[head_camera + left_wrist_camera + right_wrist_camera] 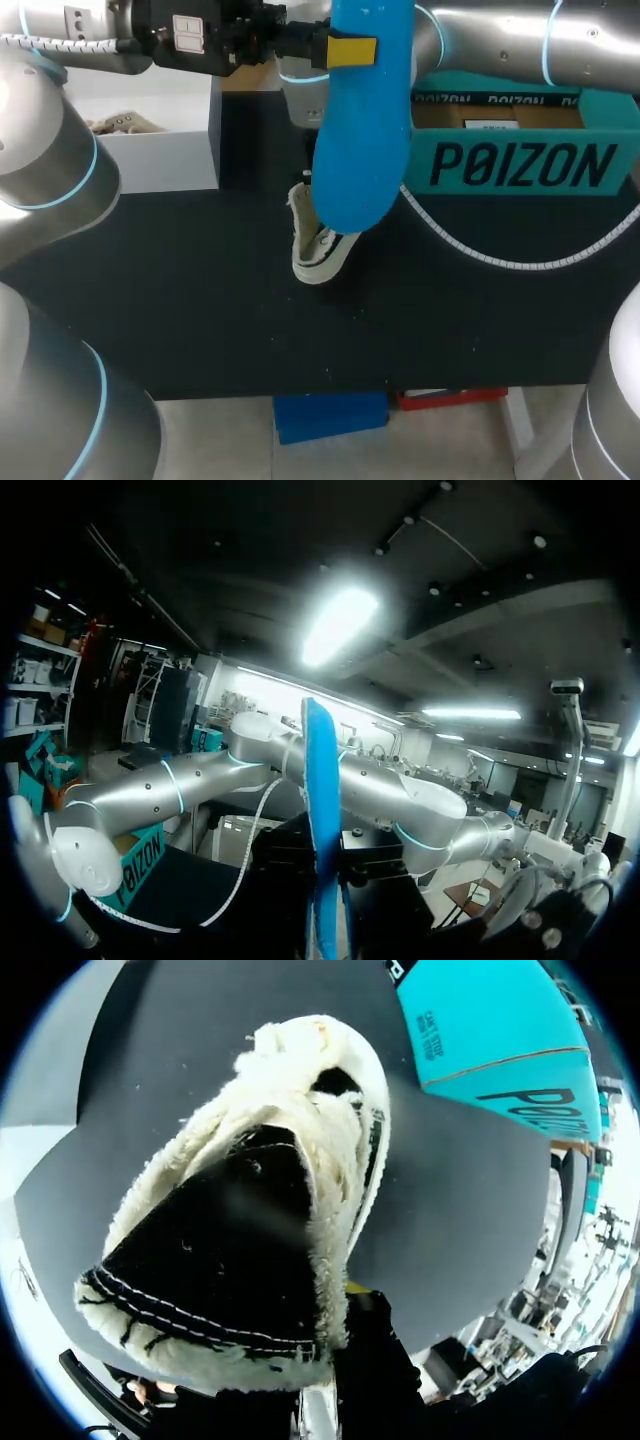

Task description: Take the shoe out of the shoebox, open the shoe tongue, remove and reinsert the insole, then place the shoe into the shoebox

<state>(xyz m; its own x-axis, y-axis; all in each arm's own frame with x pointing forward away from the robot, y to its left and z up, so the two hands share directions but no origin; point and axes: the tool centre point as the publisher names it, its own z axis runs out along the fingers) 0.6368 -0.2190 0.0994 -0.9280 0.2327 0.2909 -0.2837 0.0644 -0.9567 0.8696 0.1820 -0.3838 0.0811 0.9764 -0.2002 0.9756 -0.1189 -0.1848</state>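
**A:** Left side first. A white box (150, 160) sits at the far left of the table (200, 300), with something beige in it that we can't identify. Then our left gripper (345, 50) is up high, pinching the blue insole (362, 140) partway along its length, so only part of it hangs straight down. Right under its free end is the shoe (318, 250), out on the black table and well apart from the teal shoebox (520, 165) on the right.

**B:** And the right gripper (358, 1292)? Its wrist view only gives us fleece lining and the shoe's opening right up close. It has hold of the shoe.

**A:** Agreed. We'd say the insole is out, and putting it back in is the step ahead.

**B:** What worries us is that the pinch is only at one spot, so a long floppy insole could swing or slip out on the way down. The fluffy lining looks grabby too. We'd bet the tip catches on the collar and folds instead of sliding toward the toe.

**A:** Plus, if the shoe isn't braced, pushing down could tip it or shove it across the table. And the insole hides part of the shoe from the head view, so lining up is a bit of a guess.
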